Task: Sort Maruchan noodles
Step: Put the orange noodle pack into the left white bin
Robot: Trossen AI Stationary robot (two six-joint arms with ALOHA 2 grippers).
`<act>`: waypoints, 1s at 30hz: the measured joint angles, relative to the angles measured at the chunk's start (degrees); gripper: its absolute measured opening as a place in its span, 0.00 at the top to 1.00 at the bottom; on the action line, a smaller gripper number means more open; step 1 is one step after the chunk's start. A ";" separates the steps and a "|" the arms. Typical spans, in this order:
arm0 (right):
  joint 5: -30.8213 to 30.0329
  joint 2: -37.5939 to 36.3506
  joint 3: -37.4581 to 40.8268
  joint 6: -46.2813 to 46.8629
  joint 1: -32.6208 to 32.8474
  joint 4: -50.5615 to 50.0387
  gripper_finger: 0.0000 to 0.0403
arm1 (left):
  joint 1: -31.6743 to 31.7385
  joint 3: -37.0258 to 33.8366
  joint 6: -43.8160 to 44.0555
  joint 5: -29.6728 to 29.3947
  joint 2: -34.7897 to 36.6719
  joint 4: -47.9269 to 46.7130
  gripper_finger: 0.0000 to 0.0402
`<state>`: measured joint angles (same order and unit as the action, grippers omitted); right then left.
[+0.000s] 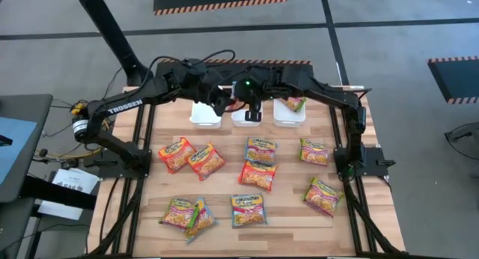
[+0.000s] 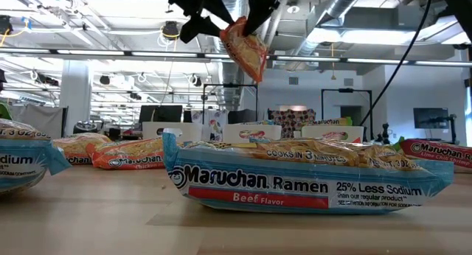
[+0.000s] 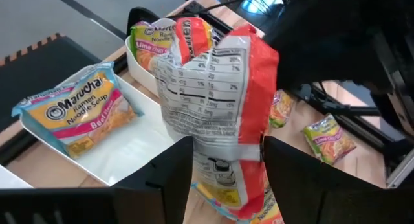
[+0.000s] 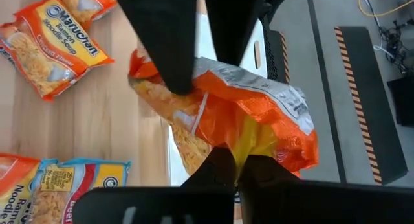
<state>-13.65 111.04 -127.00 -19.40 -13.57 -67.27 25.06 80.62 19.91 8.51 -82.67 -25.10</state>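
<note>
An orange Maruchan noodle packet (image 2: 245, 50) hangs in the air over the white bins at the table's far side, with both grippers on it. Its nutrition-label back (image 3: 207, 88) faces the left wrist camera. My left gripper (image 3: 228, 143) comes at it from the left and my right gripper (image 4: 238, 160) from the right; they meet above the middle bin (image 1: 245, 118). A blue beef packet (image 3: 74, 114) lies in the middle bin and a green lime packet (image 1: 296, 103) in the right bin. Several more packets (image 1: 257, 174) lie flat on the table. My left gripper has the packet's bunched lower part (image 3: 223, 169) between its two fingers, one finger on each side; the orange edge (image 3: 253, 179) lies against one finger. The fingers slant downward from the table's left. The packet is clear of the table, crumpled and bent over above the fingers. My right gripper pinches an orange edge of the packet (image 4: 244, 145) between its shut fingers, slanting down from the table's right. The rest of the packet spreads out ahead of the fingers. The low view shows it lifted clear and hanging tilted.
Three white bins (image 1: 206, 118) stand in a row at the far edge, under the grippers. Loose packets are scattered over the middle and near part of the wooden table (image 1: 292, 221). In the low view a beef packet (image 2: 295, 185) lies close in front.
</note>
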 joint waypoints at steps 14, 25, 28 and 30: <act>0.07 0.00 0.00 -0.04 1.12 3.01 0.98 | 0.00 0.00 -2.88 0.49 0.13 0.04 0.57; 0.83 0.00 0.00 -0.03 1.36 4.14 0.98 | 0.02 0.00 -5.39 -1.19 0.13 -1.23 0.57; 1.31 0.00 0.00 0.22 1.63 4.79 0.98 | 0.02 0.00 -6.48 -1.25 0.13 -1.33 0.62; 1.36 0.00 0.00 0.24 1.84 5.26 0.98 | 0.02 0.00 -6.83 -1.23 0.13 -1.33 0.67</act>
<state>-12.29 111.04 -127.00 -19.16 -11.72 -62.01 25.08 80.62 13.08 7.28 -82.54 -26.44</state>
